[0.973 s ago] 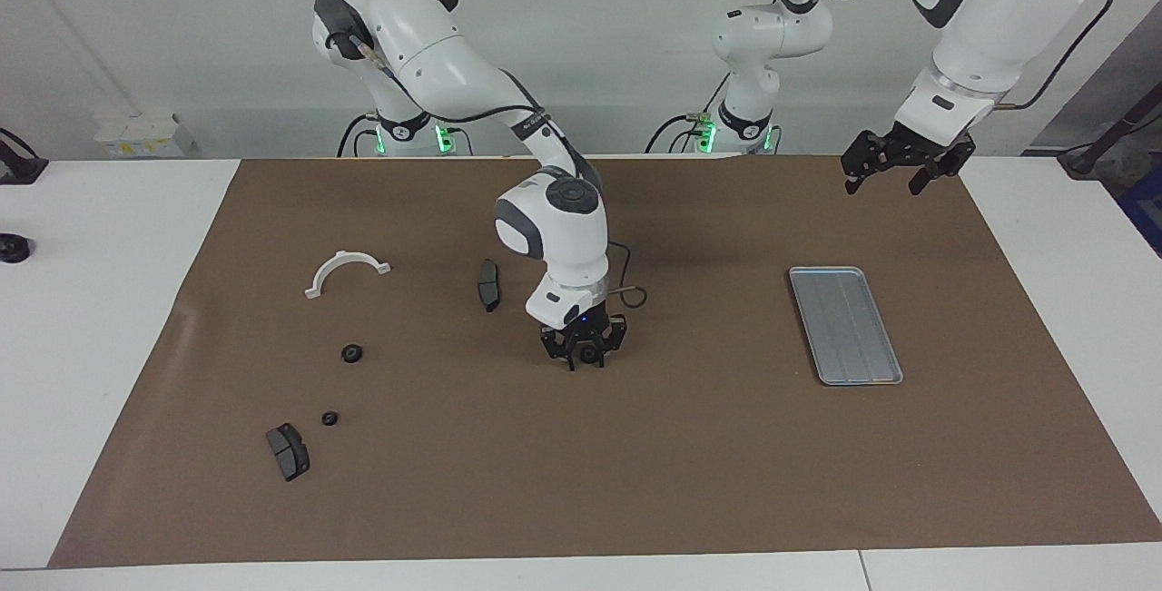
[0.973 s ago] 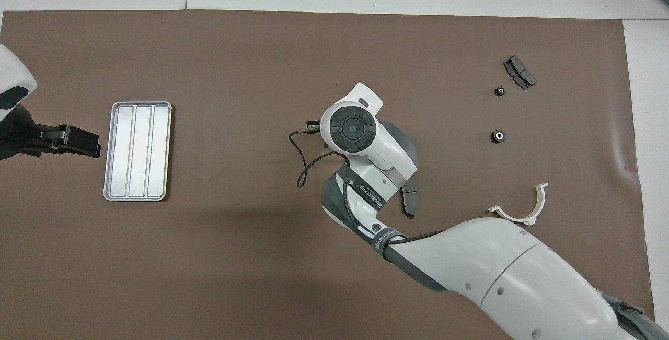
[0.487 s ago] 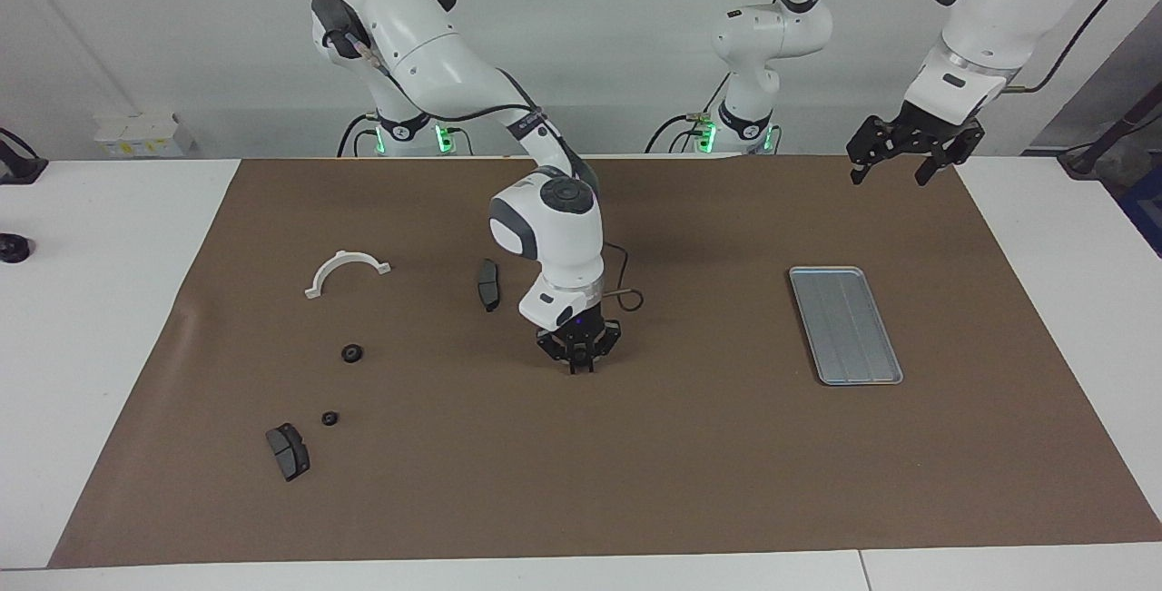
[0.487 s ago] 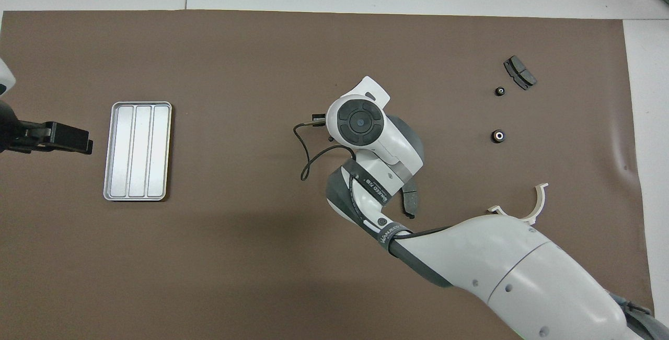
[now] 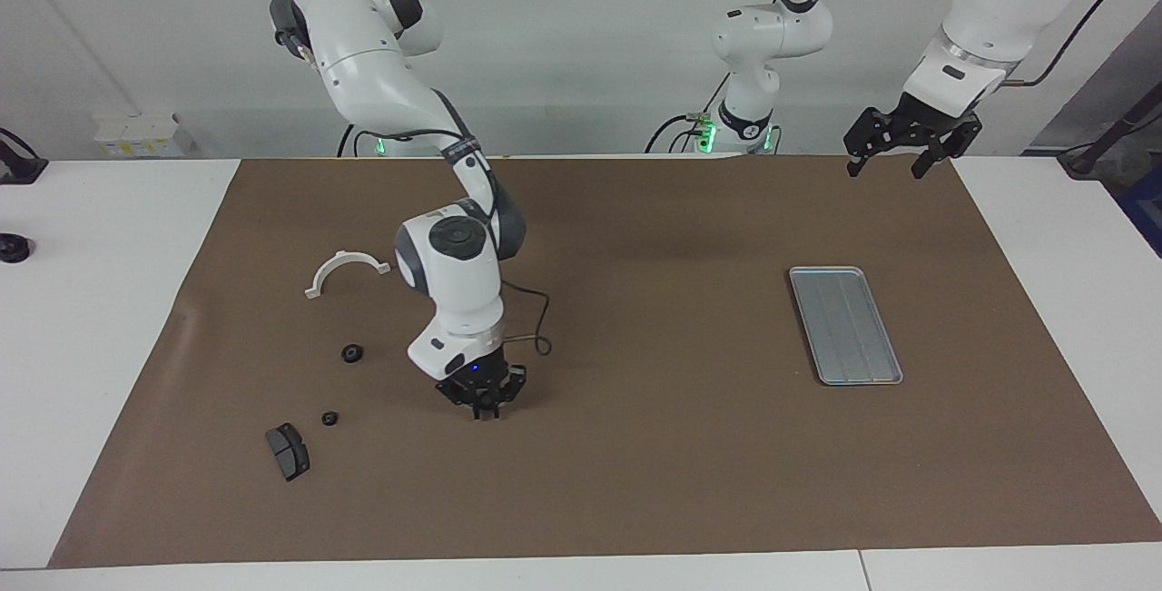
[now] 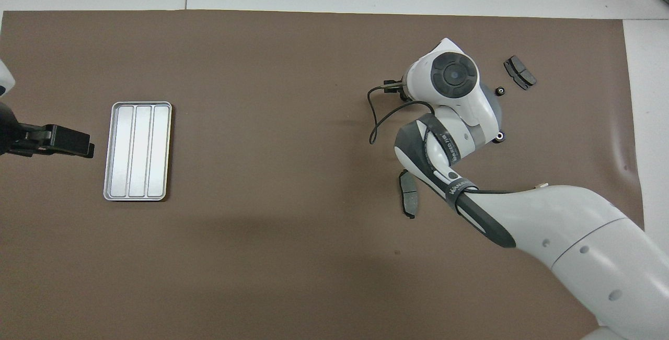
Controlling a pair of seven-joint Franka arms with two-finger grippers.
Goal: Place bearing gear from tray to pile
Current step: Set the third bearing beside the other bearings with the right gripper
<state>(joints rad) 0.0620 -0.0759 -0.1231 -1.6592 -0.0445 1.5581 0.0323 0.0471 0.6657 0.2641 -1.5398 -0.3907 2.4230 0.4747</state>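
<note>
The silver tray [image 5: 844,323] [image 6: 137,150] lies at the left arm's end of the mat, with nothing in it. The pile is two small black gears [image 5: 352,353] [image 5: 330,418] at the right arm's end. In the overhead view one gear [image 6: 500,90] shows whole; the other [image 6: 500,137] peeks out from under the arm. My right gripper [image 5: 484,408] hangs low over bare mat beside the pile, shut on a dark bearing gear that hardly stands out from the fingers. The wrist hides it from above. My left gripper [image 5: 899,151] [image 6: 86,147] waits open in the air beside the tray.
One dark brake pad [image 5: 288,450] [image 6: 520,72] lies beside the gears. Another brake pad [image 6: 408,200] lies nearer the robots, hidden by the arm in the facing view. A white half-ring [image 5: 347,270] sits nearer the robots than the pile. A cable [image 5: 536,337] loops off the right wrist.
My right arm has swung from the middle of the mat toward its own end, carrying the gear to beside the pile. The left gripper has drawn back a little.
</note>
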